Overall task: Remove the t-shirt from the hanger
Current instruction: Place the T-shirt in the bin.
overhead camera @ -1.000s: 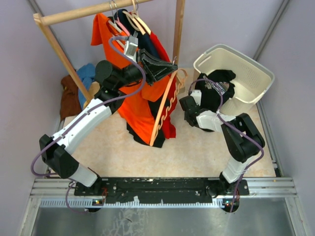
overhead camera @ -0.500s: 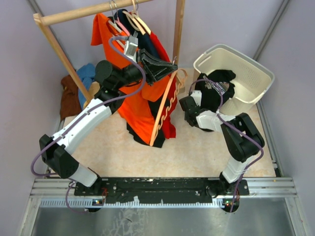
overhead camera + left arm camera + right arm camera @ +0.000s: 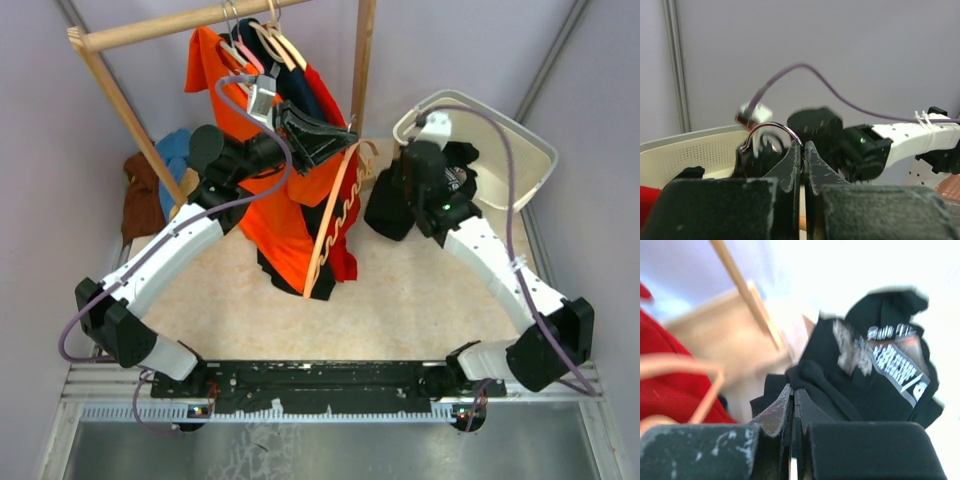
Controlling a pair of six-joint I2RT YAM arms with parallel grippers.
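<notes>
L gripper (image 3: pixel 801 150) jaws pressed tight on the hook of the hanger (image 3: pixel 335 215), holding it out in front of the rack (image 3: pixel 180 25). R gripper (image 3: pixel 792 392) pinched shut on the black t-shirt (image 3: pixel 388 208), which hangs partly inside the basket (image 3: pixel 480 105) and looks clear of the hanger afaict. Next imo: lift shirt over the rim w/o snagging, don't release til fabric's inside. L should hold hanger steady.
</notes>
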